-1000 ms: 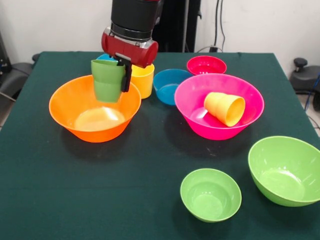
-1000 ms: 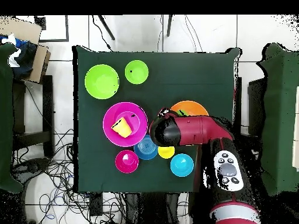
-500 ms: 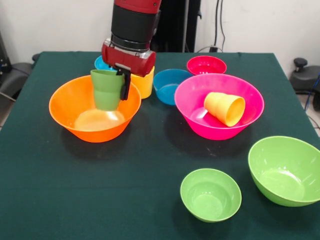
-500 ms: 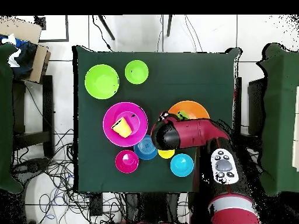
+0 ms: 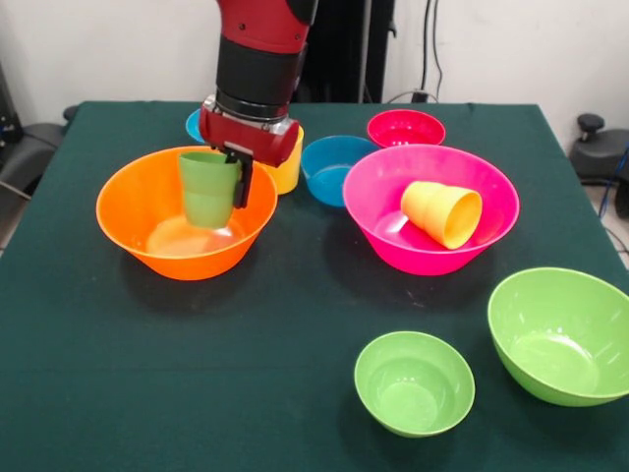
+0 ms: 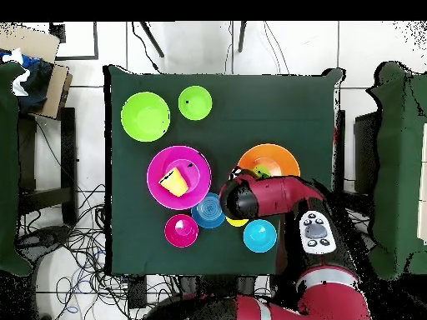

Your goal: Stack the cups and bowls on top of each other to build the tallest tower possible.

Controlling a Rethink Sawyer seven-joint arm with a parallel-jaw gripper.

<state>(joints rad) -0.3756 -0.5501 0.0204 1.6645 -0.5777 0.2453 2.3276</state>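
Green cup (image 5: 208,188), upright (mouth up, long axis vertical), was clamped at its rim in the claw (image 5: 225,177) and hung directly over the large orange bowl (image 5: 128,211), base just above the bowl's floor.

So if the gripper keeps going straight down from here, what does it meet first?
The gripper, shut on the green cup, points down into the large orange bowl. The cup's base would probably touch the bowl's inner floor first, though its exact height above the floor is unclear.
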